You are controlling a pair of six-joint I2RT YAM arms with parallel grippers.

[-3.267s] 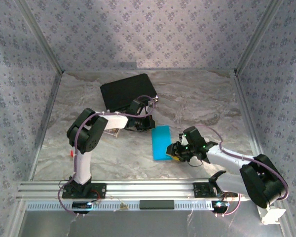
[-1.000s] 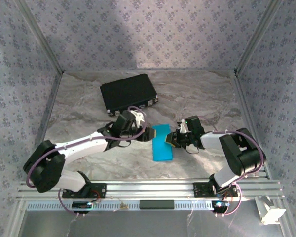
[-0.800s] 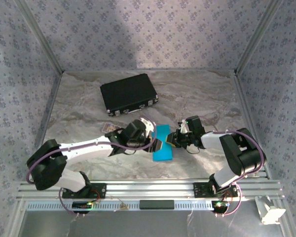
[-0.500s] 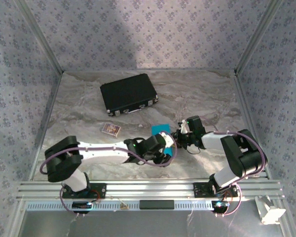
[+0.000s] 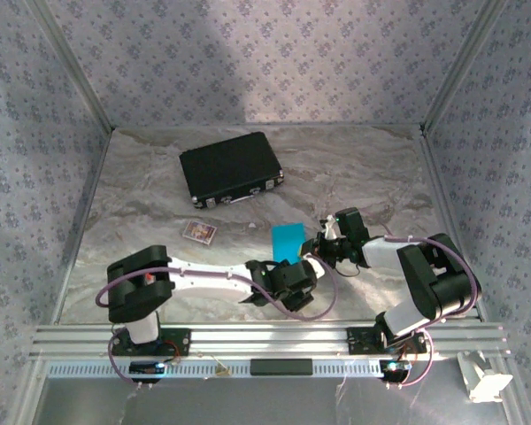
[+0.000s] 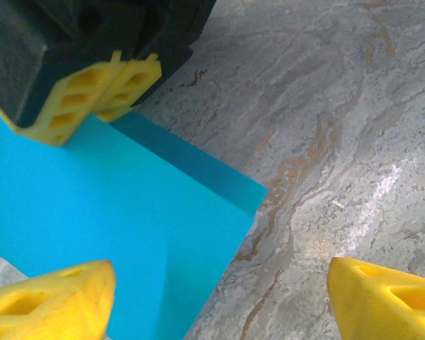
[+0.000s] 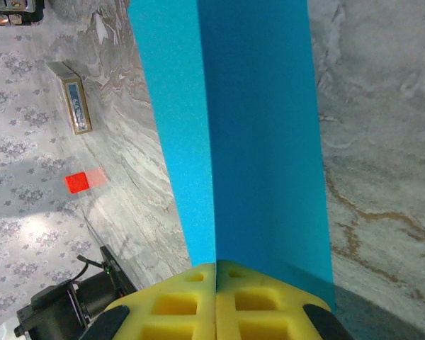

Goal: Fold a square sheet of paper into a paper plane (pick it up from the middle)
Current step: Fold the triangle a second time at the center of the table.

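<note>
right, the right gripper (image 7: 216, 273) has its yellow fingers pressed flat together, and the square sheet of paper (image 7: 248, 127) runs straight out from between them, so that's a firm pinch on the sheet's edge. the paper is bright cyan and doubled over, with a crease line running down its length in the right wrist view. from above, it sits around the middle of the table (image 5: 363, 177), just left of the right gripper, its near part hidden under the left arm. the left gripper (image 6: 219, 297) is spread wide and gripping nothing: one yellow fingertip (image 6: 53, 297) hangs over the paper near its corner, the other over bare grey marbled tabletop beside the sheet. in the left wrist view a darker strip of the lower layer peeks out past the upper layer's edge, and the right gripper's closed pads sit on the sheet's far edge. whether the sheet lies flat or is lifted off the surface, i cannot tell. further back, a black case (image 5: 230, 168) lies well apart, a small printed card (image 5: 198, 231) sits between it and the left arm, and a small red block (image 7: 76, 182) shows off beyond the card.
</note>
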